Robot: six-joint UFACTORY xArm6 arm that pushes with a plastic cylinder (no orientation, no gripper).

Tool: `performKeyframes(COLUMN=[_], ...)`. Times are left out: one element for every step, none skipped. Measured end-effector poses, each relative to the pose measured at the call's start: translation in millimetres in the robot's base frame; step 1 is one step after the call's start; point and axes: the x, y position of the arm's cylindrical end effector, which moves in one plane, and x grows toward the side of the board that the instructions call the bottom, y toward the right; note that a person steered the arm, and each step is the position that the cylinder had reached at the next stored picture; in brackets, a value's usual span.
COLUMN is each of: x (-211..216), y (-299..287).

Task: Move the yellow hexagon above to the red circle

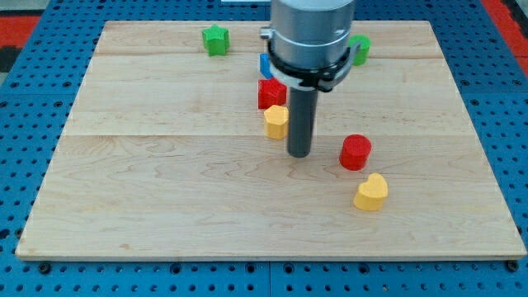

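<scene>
The yellow hexagon [275, 120] lies near the board's middle, just below a red block [271, 93]. The red circle [355, 152] lies to the right of it and a little lower. My tip [299, 154] rests on the board just right of and slightly below the yellow hexagon, between it and the red circle. The rod stands close against the hexagon's right side; whether it touches I cannot tell.
A yellow heart [371, 192] lies below the red circle. A green star [215, 40] sits at the view's top left. A blue block [265, 64] and a green block [360, 48] are partly hidden behind the arm. The wooden board [148, 206] ends at blue pegboard.
</scene>
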Motion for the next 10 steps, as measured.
performKeyframes(x=[0, -1, -2, -3, -3, 0, -16, -62, -33, -23], y=[42, 40, 40, 28, 1, -49, -102, -112, -64, -8])
